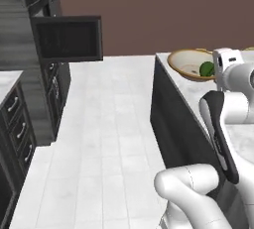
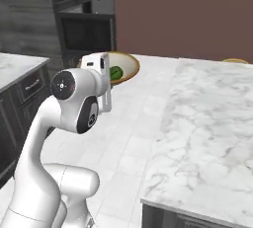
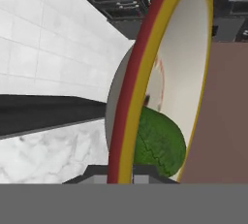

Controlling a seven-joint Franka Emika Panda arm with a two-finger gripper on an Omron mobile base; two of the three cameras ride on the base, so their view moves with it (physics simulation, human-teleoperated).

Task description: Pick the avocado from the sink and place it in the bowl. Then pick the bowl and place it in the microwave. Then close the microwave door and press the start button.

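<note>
My gripper (image 3: 120, 173) is shut on the tan rim of the bowl (image 3: 193, 72), which I hold in the air, tilted in the hand view. The dark-green avocado (image 3: 160, 143) lies inside the bowl against its cream wall. In the left base view the bowl (image 1: 187, 63) with the avocado (image 1: 206, 69) hangs by the corner of the marble island, my gripper (image 1: 217, 73) at its right rim. The right base view has the bowl (image 2: 124, 66) and avocado (image 2: 116, 72) just past my hand. The microwave door (image 1: 67, 38) stands open at the far left. The sink is out of view.
The marble island counter (image 2: 207, 123) runs along the right, with its dark side panel (image 1: 168, 114) facing a white tiled floor aisle (image 1: 109, 139). Dark grey drawer cabinets (image 1: 17, 129) line the left wall under a second marble counter (image 2: 20, 66).
</note>
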